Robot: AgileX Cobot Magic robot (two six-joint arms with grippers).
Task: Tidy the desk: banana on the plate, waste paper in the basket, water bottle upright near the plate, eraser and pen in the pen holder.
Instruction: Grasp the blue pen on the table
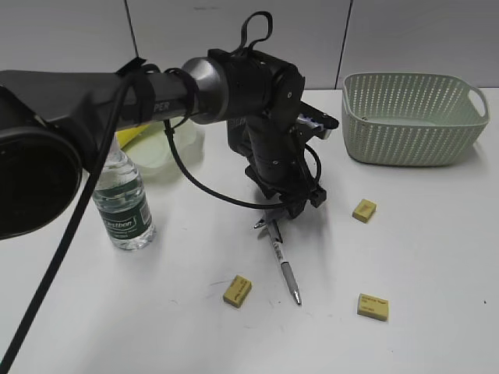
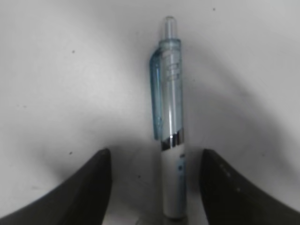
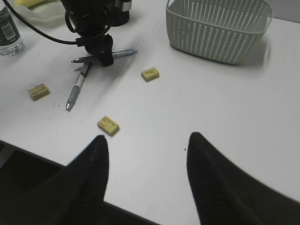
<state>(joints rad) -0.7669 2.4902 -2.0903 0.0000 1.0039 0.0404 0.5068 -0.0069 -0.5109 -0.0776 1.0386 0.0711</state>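
Worktop (image 1: 437,257): white, matte, lightly speckled; grey panelled wall behind.
Left claw (image 1: 274,220): lowered over the pen (image 1: 284,265), jaws spread either side of its barrel, not closed on it.
Right claw (image 3: 147,154): released, hanging above bare worktop near the front edge.
Pen: flat on the worktop, centre; a second pen (image 3: 117,54) crosses beside it.
Erasers: three, scattered (image 1: 237,290) (image 1: 364,210) (image 1: 373,306).
Basket (image 1: 413,117): pale green, far right.
Water bottle (image 1: 123,199): upright, left, beside the plate (image 1: 183,148).

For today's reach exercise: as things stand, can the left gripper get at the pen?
Probably yes. The left gripper is open, one finger either side of the pen, which lies flat on the table with nothing between them. A second pen crosses nearby in the right wrist view.
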